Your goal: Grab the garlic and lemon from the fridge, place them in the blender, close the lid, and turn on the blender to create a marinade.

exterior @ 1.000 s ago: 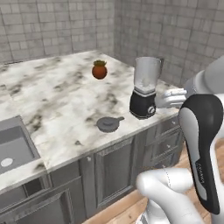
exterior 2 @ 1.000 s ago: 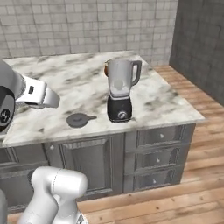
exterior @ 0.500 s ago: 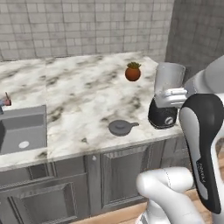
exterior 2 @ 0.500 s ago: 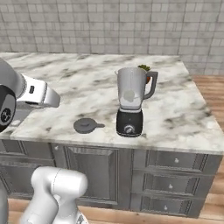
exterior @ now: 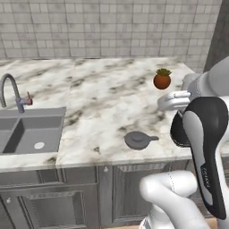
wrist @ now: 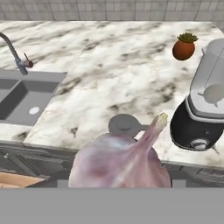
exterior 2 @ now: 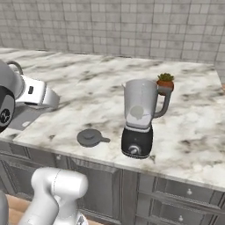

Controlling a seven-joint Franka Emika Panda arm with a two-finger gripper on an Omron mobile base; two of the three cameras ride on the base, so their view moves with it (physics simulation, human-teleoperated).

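Ahead and to the right of my gripper (wrist: 120,183), which is clamped on the garlic (wrist: 120,164), stands the blender (wrist: 203,107) at the near counter edge, its open jar above its base, the lid (wrist: 125,124) lying left of it.

glossy white rounded arm links (exterior: 172,197) rising at five o'clock; a long black glossy joint cover (exterior: 208,152) with small pale lettering; a white wrist segment (exterior 2: 37,93) bearing a small dark mark
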